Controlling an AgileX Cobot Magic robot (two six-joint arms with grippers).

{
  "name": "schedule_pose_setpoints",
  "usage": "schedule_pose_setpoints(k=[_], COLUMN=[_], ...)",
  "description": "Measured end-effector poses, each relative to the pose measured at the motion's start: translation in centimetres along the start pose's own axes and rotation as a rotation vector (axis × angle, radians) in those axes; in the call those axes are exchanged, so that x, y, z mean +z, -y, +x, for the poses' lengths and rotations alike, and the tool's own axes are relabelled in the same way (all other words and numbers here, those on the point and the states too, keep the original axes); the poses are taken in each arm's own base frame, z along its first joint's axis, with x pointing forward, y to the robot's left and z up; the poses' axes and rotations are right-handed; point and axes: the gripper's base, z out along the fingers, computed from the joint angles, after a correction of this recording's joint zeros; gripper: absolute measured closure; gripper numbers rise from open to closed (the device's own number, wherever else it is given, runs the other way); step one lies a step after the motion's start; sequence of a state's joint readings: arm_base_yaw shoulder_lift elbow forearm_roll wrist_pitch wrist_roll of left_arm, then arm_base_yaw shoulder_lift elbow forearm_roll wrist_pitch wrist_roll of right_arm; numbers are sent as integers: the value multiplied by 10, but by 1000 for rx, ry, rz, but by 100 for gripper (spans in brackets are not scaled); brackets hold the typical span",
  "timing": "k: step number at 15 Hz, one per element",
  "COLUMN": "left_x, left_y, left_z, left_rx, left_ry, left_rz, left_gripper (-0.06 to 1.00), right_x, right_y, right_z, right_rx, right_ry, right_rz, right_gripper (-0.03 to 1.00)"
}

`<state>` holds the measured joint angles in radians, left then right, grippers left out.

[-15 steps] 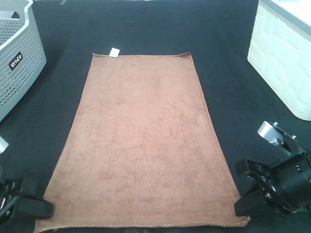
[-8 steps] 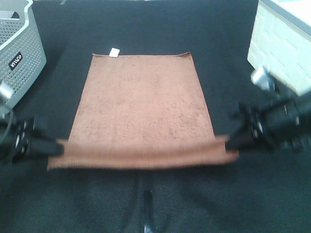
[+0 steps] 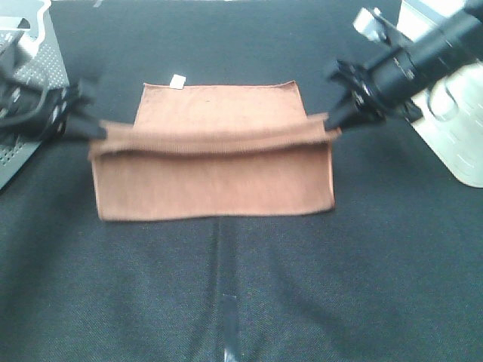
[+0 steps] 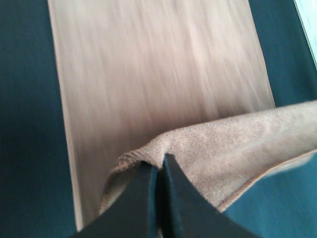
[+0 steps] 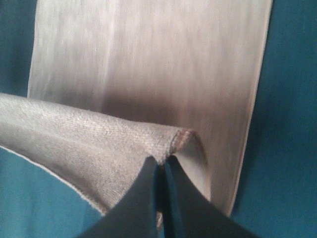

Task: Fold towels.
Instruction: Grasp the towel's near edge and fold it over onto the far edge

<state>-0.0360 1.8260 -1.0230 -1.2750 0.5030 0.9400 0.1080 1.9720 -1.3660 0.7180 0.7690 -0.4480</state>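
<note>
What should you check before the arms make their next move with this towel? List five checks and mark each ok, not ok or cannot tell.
1. Left gripper shut on its towel corner: ok.
2. Right gripper shut on its corner: ok.
3. Lifted edge without deep sag: ok.
4. Lifted edge level with far hem: not ok, it is short of it.
5. Right arm clear of white basket: cannot tell, they overlap in the high view.

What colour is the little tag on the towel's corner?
White tag, clearest in the exterior high view.
</note>
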Motion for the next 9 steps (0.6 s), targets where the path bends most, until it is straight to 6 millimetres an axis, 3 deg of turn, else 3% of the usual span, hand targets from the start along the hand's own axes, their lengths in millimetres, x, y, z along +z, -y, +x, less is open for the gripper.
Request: schedule_pose_setpoints(k=[4, 9], left_x=[44, 99], left_y=[-5, -22], left_z=[-65, -110], left_rx=[81, 106], left_ry=[96, 177], left_rz=[13, 35], left_gripper=[94, 94], right_x=[23, 57], right_y=[11, 29], right_z=[-70, -134], right_rx=[-39, -106], right_ry=[24, 159], right_rz=[25, 45], right_gripper=[97, 97])
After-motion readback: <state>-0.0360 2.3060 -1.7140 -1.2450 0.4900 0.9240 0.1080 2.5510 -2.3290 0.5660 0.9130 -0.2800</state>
